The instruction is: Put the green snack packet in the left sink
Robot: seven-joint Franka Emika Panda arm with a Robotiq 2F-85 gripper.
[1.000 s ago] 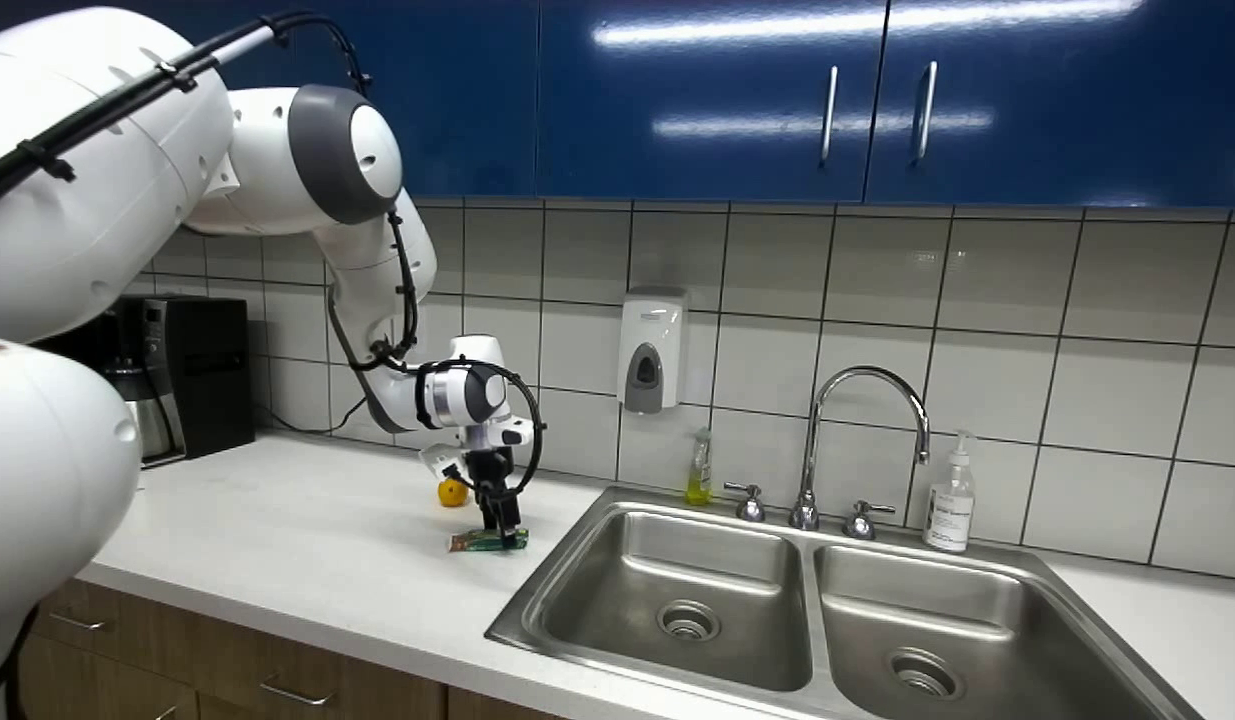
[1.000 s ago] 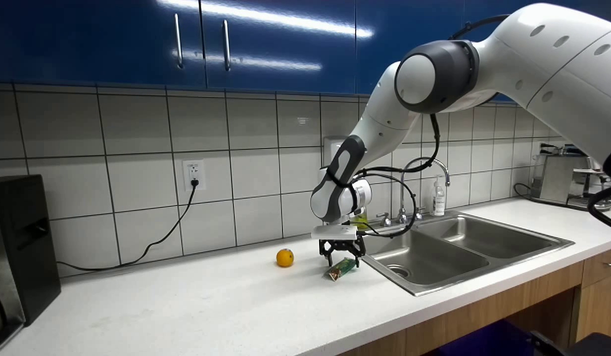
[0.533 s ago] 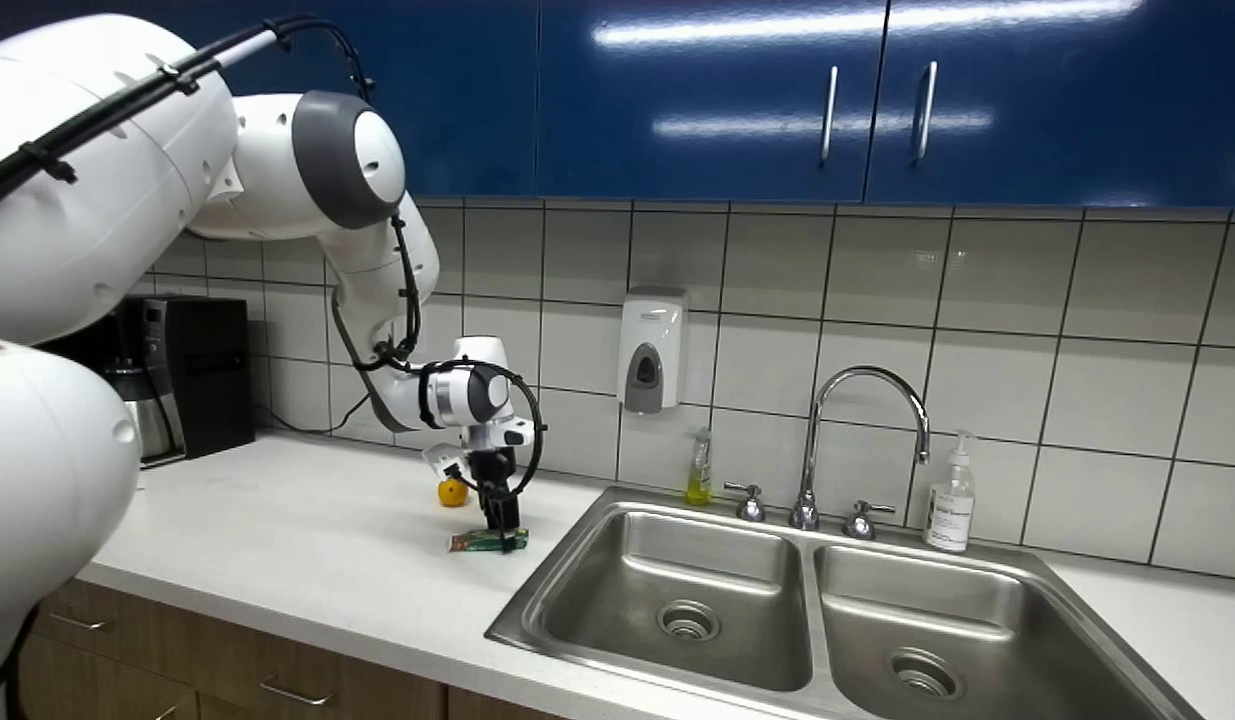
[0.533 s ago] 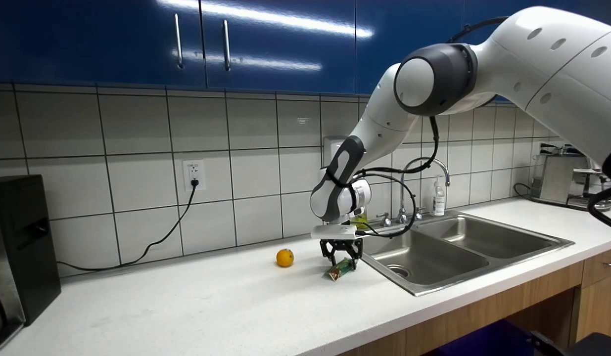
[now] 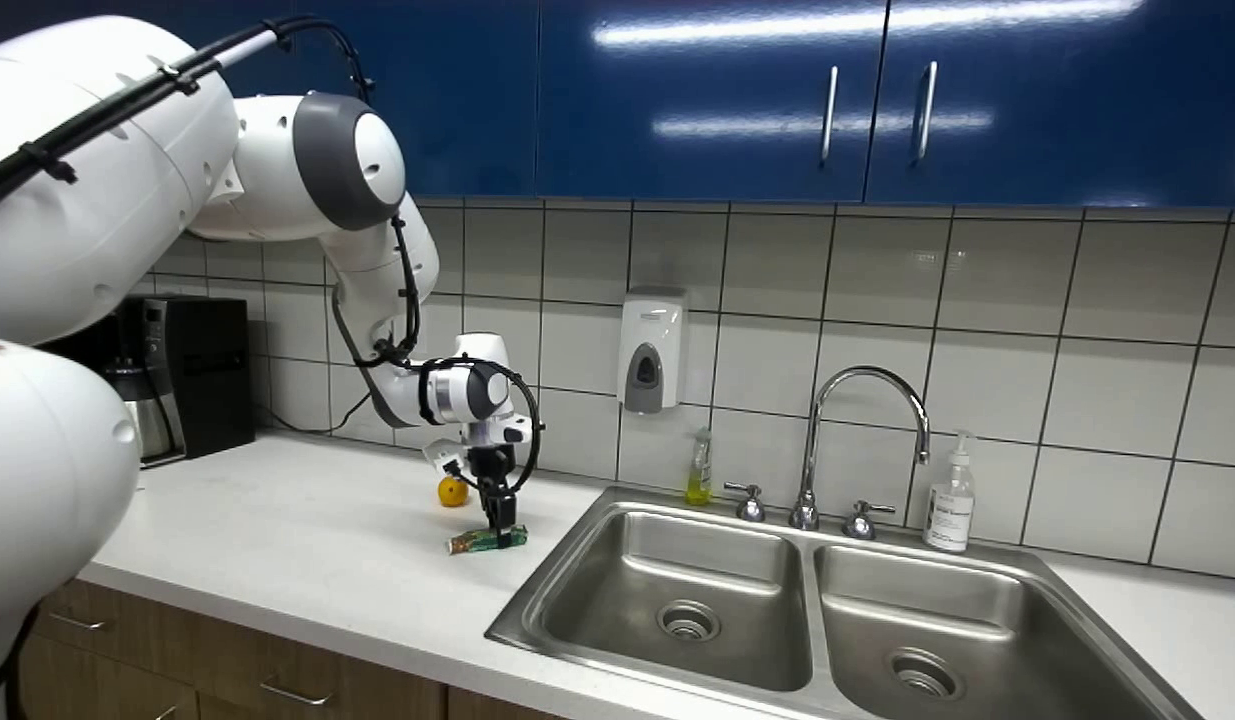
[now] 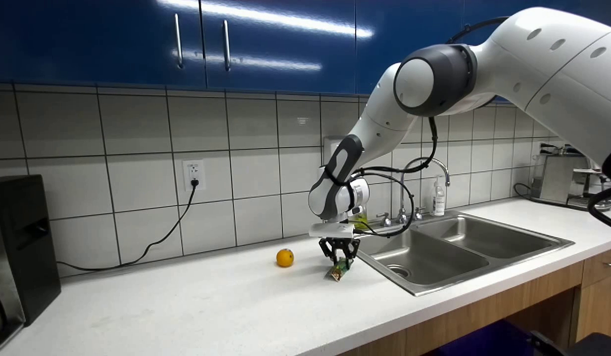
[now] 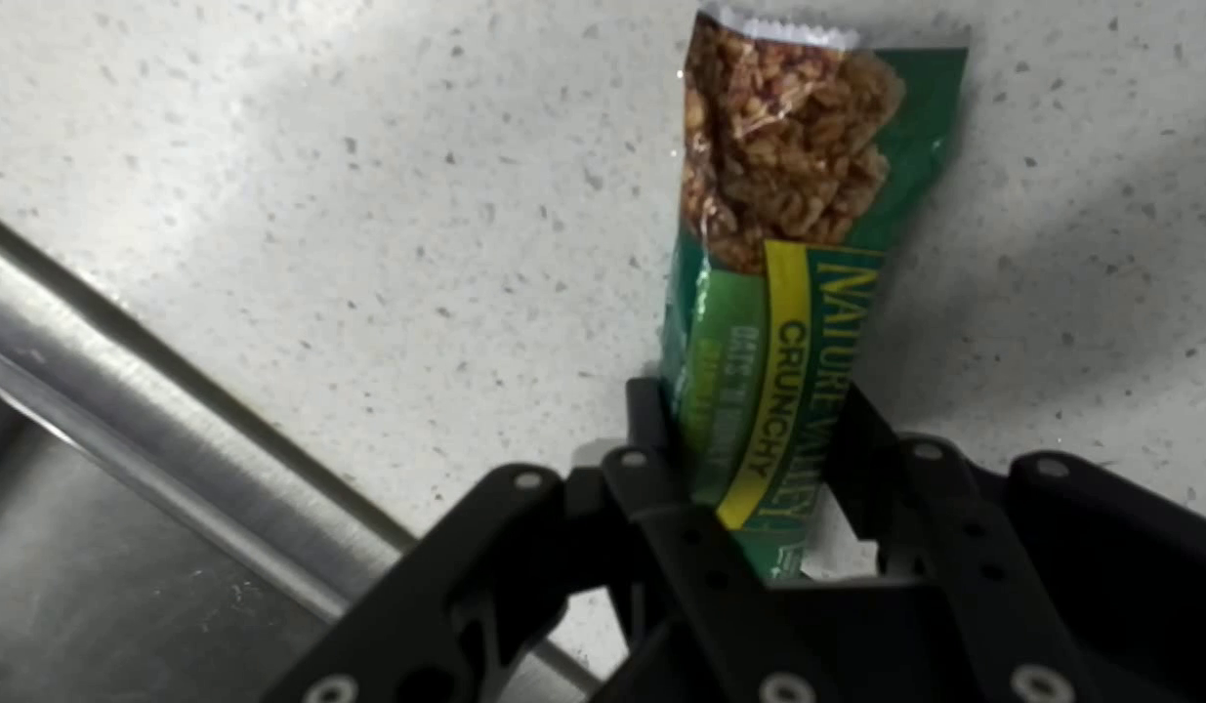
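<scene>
White counter, round orange object, black machine on it; green packet touching or just above.

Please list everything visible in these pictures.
packet: 1, green, between fingers
left sink: 1, silver, in counter
right sink: 1, silver, in counter
orange: 1, orange, on counter
counter: 1, white, below tiles
tiles: many, white, above counter
dispenser: 1, white, on tiles
outlet: 1, white, on tiles
bottles: 2, yellow and clear, near tiles
faucet: 1, silver, between bottles
taps: 2, silver, beside faucet
coffee maker: 1, black, on counter
steel machine: 1, silver, beyond right sink
cupboards: several, blue, above tiles
drawers: several, brown, below counter
arm: 1, white, over counter
fingers: 2, black, on packet
</scene>
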